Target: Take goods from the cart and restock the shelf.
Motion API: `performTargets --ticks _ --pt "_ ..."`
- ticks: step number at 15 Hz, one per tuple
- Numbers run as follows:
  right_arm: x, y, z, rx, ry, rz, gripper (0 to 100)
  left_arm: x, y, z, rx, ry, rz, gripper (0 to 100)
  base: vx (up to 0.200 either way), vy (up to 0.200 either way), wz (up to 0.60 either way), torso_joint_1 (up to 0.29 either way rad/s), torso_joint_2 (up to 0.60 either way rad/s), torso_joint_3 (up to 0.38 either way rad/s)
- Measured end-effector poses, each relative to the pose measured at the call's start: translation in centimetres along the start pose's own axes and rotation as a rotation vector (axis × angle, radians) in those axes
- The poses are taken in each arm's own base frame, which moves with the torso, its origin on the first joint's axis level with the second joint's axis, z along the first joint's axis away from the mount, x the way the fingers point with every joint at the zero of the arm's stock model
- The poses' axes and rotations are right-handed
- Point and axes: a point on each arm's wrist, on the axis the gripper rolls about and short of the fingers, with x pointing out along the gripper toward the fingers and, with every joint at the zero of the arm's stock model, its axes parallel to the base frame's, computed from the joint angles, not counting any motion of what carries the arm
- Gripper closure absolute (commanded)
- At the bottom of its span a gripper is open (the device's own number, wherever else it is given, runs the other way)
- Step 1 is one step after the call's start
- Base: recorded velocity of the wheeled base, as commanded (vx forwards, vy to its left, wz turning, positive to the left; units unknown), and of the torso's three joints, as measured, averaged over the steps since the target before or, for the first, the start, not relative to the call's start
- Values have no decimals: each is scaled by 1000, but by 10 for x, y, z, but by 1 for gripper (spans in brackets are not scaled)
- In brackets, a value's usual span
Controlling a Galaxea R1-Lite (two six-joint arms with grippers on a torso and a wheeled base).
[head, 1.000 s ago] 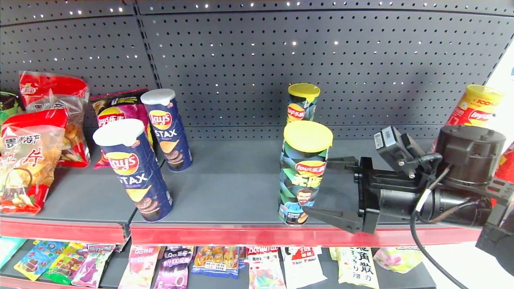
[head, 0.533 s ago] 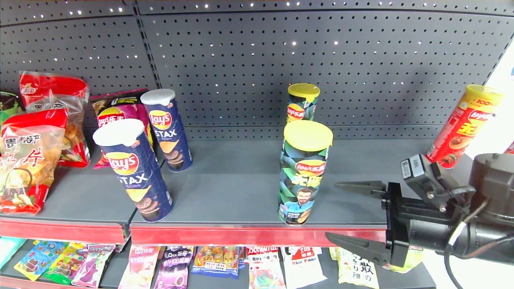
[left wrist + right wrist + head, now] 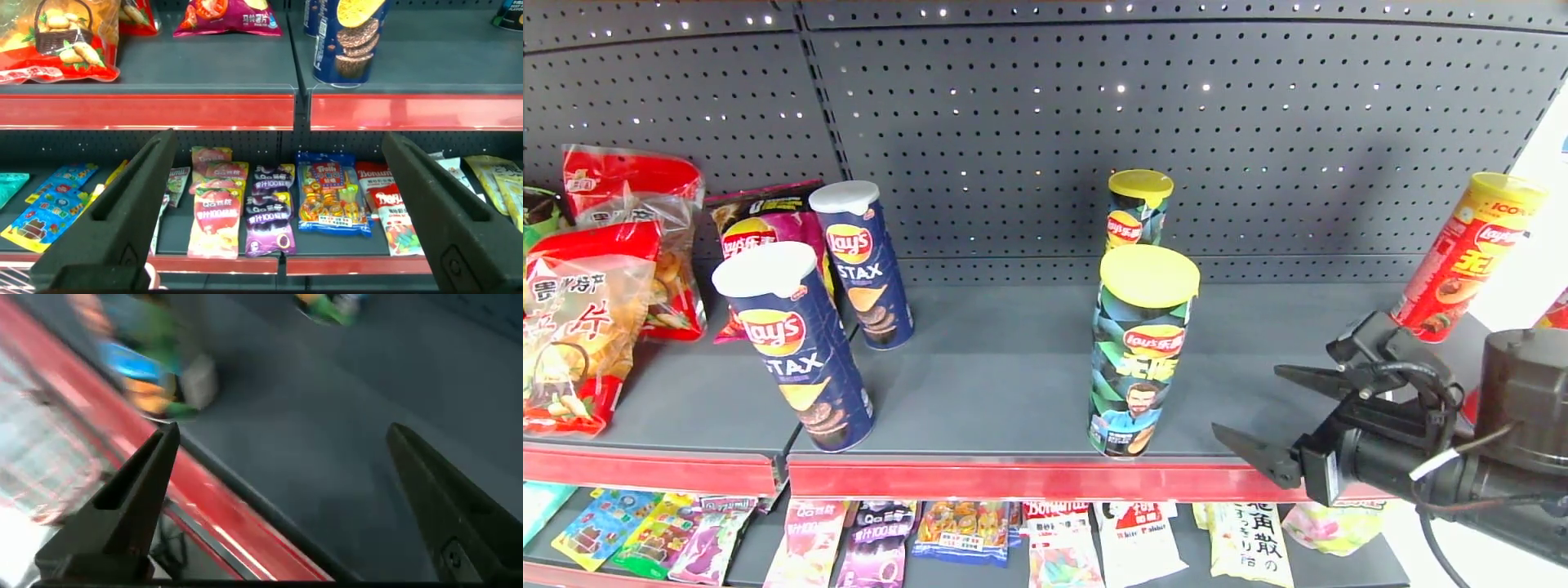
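right claw (image 3: 1248, 400) withdrawn, splayed, from cylindrical yellow-lidded can (image 3: 1141, 351)

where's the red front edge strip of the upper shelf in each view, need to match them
head view: the red front edge strip runs across below the green cylindrical can with the yellow lid.
left wrist view: the strip runs just under the dark blue cylindrical can.
right wrist view: the strip runs slanted beside the green can's blurred base.
shared landmark: the dark grey shelf board behind the strip.
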Motion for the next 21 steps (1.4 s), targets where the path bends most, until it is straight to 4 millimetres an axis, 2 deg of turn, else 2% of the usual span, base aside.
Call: performTargets --ticks 2,6,10,21 --pt "8 -3 2 10 35 -96 0 0 0 0 0 0 0 0 0 0 0 0 0 0" --pt "30 -5 14 27 22 -106 0 0 0 0 0 0 0 0 0 0 0 0 0 0" --pt "44 0 12 22 48 -85 0 0 0 0 0 0 1 0 0 0 0 0 0 0" --pt "61 8 15 9 51 -48 0 0 0 0 0 -1 0 0 0 0 0 0 0 0"
